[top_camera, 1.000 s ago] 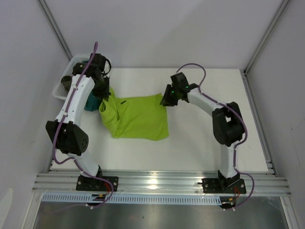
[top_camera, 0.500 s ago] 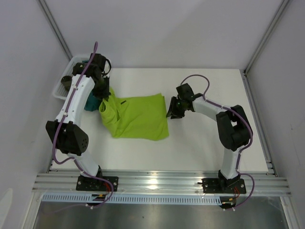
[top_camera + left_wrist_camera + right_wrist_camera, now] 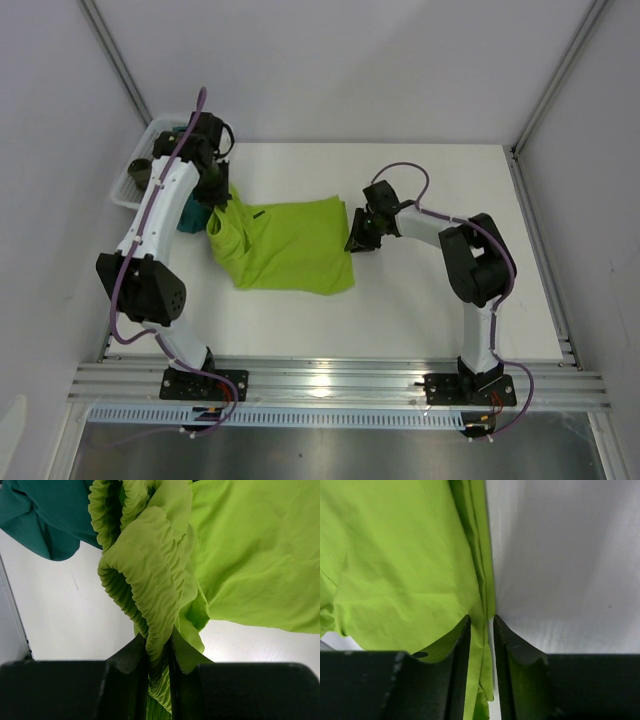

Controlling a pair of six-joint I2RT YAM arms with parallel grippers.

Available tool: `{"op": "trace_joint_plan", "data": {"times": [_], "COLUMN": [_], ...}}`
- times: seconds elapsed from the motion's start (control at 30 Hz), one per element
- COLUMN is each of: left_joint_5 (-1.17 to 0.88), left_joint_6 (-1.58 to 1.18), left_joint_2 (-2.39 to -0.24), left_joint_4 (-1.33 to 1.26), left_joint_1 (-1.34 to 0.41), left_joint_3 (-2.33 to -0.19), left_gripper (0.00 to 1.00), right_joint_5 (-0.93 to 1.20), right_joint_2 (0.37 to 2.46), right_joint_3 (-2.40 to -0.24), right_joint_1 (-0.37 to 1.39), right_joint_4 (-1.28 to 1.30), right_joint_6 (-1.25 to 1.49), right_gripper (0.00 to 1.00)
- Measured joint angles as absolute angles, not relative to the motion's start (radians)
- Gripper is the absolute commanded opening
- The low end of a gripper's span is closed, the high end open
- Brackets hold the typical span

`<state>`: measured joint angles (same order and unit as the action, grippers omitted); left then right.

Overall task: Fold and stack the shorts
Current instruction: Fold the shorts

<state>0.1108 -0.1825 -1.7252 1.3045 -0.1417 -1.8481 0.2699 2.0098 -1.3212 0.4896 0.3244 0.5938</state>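
We have the shorts (image 3: 290, 245) on the counter (image 3: 430, 300), left of centre; left tool (image 3: 159, 645) clamped on bunched waistband (image 3: 150, 590), right tool (image 3: 482, 625) closing on right hem (image 3: 482, 570). Lift both evenly, fabric taut, then fold.

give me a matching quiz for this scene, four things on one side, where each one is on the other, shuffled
1 left gripper
2 right gripper
3 teal cloth
4 white tray

a at the far-left corner of the table
b on the flat right hem of the shorts
c just left of the shorts
d on the ruched waistband

Pairs: 1-d, 2-b, 3-c, 4-a
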Motion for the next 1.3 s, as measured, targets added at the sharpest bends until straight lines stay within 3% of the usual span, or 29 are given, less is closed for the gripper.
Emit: {"op": "trace_joint_plan", "data": {"times": [0.23, 0.5, 1.3], "left_joint_5": [0.160, 0.289, 0.560], "left_joint_6": [-0.191, -0.216, -0.315], "left_joint_2": [-1.725, -1.770, -2.055], "left_joint_4": [1.308, 1.353, 1.363], "left_joint_1": [-0.189, -0.316, -0.657], "left_joint_3": [-1.848, -1.936, -2.116], "left_gripper": [0.00, 0.00, 0.00], "right_joint_5": [0.252, 0.233, 0.257], "right_joint_2": [2.026, 2.026, 2.061], "right_joint_3": [-1.338, -1.338, -1.364], "right_joint_1": [0.509, 0.545, 0.588], "right_joint_4": [0.323, 0.323, 0.283], "right_joint_6": [0.589, 0.590, 0.643], "right_gripper": [0.15, 0.10, 0.09]}}
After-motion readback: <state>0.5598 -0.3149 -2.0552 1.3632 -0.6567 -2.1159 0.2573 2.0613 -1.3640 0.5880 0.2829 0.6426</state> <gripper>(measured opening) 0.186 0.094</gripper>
